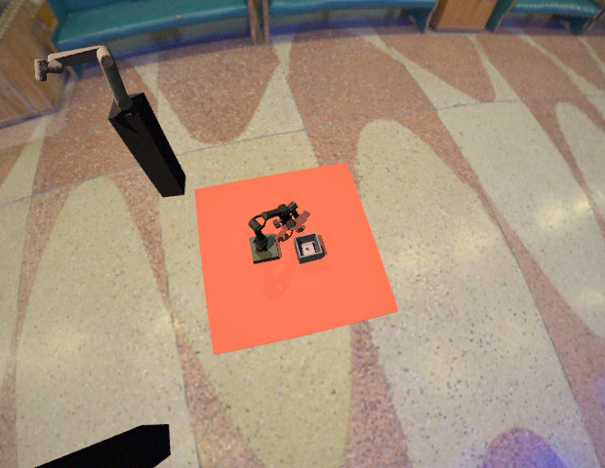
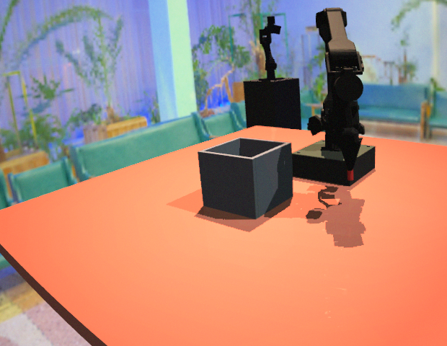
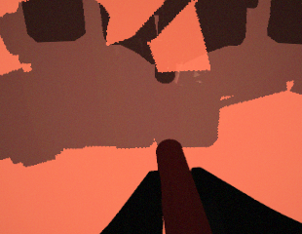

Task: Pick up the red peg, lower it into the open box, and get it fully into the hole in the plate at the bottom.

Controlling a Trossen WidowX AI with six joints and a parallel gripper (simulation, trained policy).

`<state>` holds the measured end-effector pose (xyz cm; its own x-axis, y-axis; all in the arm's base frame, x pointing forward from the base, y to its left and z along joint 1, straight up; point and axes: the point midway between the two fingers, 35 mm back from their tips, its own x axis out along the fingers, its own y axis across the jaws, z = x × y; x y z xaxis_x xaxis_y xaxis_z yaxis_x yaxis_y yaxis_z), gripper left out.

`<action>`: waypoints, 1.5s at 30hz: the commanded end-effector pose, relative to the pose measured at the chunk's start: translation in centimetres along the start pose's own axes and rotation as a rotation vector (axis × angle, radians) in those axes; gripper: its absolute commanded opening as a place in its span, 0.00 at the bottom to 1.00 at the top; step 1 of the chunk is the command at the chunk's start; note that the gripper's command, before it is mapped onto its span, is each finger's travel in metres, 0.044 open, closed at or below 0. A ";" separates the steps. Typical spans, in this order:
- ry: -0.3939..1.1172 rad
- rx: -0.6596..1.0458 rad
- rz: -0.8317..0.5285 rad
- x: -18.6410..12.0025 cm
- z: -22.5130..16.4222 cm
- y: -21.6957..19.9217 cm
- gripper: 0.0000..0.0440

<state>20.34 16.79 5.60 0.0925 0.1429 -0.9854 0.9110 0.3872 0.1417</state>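
Note:
My gripper (image 2: 350, 166) (image 3: 174, 177) is shut on the red peg (image 2: 350, 175) (image 3: 169, 150). The peg's lower end sticks out below the fingertips and hangs a little above the orange surface, apart from its shadow. The rest of the peg is hidden by the fingers in the exterior view. The open grey box (image 1: 311, 259) (image 2: 229, 182) stands beside the gripper, which is outside it. In the top view the pale plate (image 1: 305, 252) with its small dark hole lies at the box's bottom. The peg cannot be made out in the top view.
The orange table top (image 1: 293, 312) (image 2: 179, 275) carries the box and my arm's square base (image 1: 270, 254) (image 2: 334, 167). The box's walls stand high around the plate. Another arm on a tall black pedestal (image 1: 151, 151) (image 2: 272, 104) stands beyond the table.

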 end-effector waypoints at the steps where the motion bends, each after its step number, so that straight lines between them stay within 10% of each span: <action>1: 0.010 -0.004 0.044 -1.6 0.1 1.0 0.00; 21: -0.083 0.019 0.194 -10.0 5.7 4.4 0.00; 45: -0.189 0.115 0.120 -11.5 14.2 3.4 0.00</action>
<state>27.85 4.23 16.16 0.2745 0.0147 -0.9615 0.9247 0.2704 0.2682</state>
